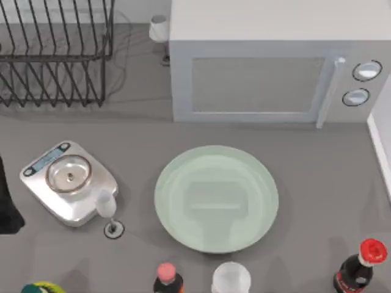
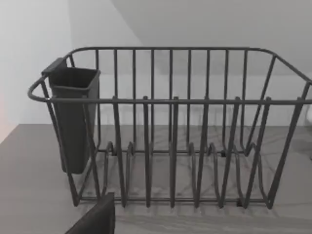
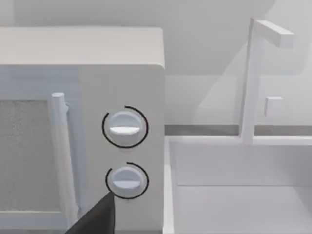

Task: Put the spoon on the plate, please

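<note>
Plate (image 1: 183,201) at centre stage: the pale green dish sits in the middle of the desk (image 1: 324,183), just near of the microwave (image 1: 256,85), and carries nothing. Where the spoon lies we cannot tell, so the job looks to us not yet begun.

Our left gripper (image 2: 95,220) faces the wire dish rack (image 2: 170,101) at the far left of the desk. Our right gripper (image 3: 95,219) faces the microwave's dials and the white sink (image 3: 234,200) at the far right. We cannot tell whether either pair of jaws is released or clenched.

Trouble, as we judge it, lies in the clutter. A small stemmed glass (image 1: 106,206) stands just beside the silver scale (image 1: 91,204), left of the plate. Along the near edge stand a red-capped bottle (image 1: 168,278), a clear tumbler (image 1: 231,279) and a second bottle (image 1: 359,267). An arm sweeping low towards the plate could tip any of them. A thin handle also invites a slipped pinch, and a spoon let go too high could skate off so glossy a surface.

The rack's slots hold no dishes, and the inside of its dark cutlery caddy (image 2: 73,117) is hidden from us. The scale's steel pan (image 1: 69,174) is bare, and the sink basin, as far as it shows, holds nothing.
</note>
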